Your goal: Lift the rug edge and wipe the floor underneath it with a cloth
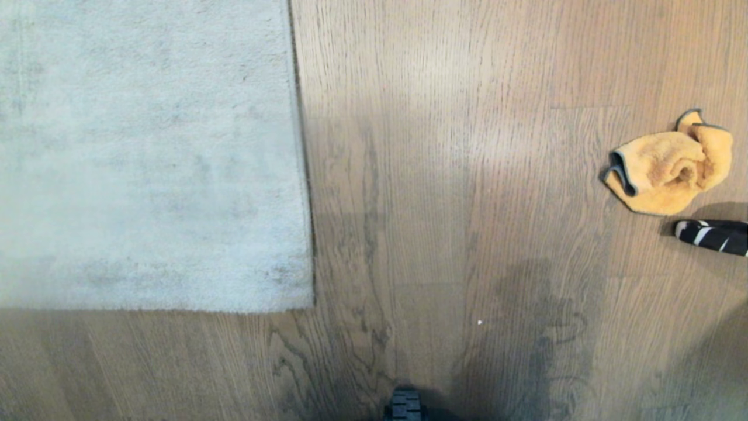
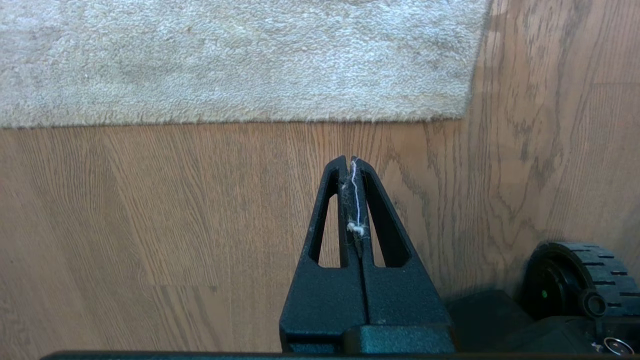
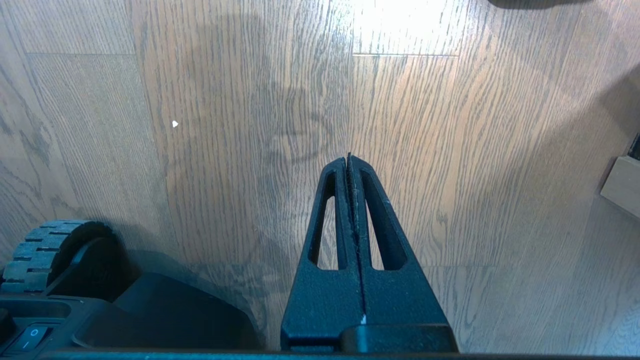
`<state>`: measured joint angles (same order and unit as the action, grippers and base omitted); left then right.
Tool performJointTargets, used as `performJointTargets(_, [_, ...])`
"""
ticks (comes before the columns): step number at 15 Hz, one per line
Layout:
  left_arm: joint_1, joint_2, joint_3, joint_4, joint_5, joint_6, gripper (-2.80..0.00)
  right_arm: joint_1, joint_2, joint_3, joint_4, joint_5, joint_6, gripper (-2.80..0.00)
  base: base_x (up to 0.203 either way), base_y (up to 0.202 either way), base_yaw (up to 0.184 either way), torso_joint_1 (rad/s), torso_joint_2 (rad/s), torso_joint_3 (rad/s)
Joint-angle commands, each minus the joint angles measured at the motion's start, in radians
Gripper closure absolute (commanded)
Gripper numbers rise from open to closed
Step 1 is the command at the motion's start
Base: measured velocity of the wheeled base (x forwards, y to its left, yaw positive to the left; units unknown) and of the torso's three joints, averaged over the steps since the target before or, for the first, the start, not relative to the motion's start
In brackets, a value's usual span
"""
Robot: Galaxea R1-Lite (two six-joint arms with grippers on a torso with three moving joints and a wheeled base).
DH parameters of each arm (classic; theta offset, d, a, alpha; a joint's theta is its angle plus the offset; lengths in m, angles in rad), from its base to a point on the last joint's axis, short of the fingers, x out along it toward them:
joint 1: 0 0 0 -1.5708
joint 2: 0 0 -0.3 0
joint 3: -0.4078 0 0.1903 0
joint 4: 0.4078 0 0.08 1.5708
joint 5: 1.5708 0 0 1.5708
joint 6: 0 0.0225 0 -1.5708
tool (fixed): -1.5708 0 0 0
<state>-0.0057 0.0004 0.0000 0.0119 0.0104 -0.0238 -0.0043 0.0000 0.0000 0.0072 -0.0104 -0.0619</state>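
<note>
- Lying flat on the floor [image 1: 444, 175], the pale grey rug fills the left of the head view; the rug edge [image 1: 301, 146] runs straight along its right side down to a square corner [image 1: 307, 304], nothing lifted.
- Just near of that corner, the left gripper [image 2: 350, 161] hangs over bare planks, its jaws pressed fully together with only wisps of lint and a pale thread caught between them, holding nothing else.
- Right of the rug corner, at the near border of the head view, a black ribbed wheel [image 1: 405, 404] of the base shows.
- Further right of the rug, a tiny white speck [image 1: 480, 322] lies on the planks.
- The right gripper [image 3: 348, 157] hangs over bare floor, well apart from the rug; its jaws are likewise closed tight and empty.
- Far right of the rug edge, a crumpled orange cloth [image 1: 669, 166] with a grey hem lies on the floor.
- Just near of the cloth, a black object with white stripes [image 1: 713, 235] reaches in from the right border.
</note>
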Motion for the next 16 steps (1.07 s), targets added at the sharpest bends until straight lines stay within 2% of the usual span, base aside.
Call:
performJointTargets(1, [0.0, 0.0, 0.0, 0.0, 0.0, -0.001, 0.0, 0.0, 0.0, 0.0, 0.0, 0.001, -0.001, 0.0, 0.0, 0.0, 0.0, 0.0, 0.0, 0.0])
performJointTargets(16, [0.0, 0.0, 0.0, 0.0, 0.0, -0.001, 0.0, 0.0, 0.0, 0.0, 0.0, 0.0, -0.001, 0.0, 0.0, 0.0, 0.0, 0.0, 0.0, 0.0])
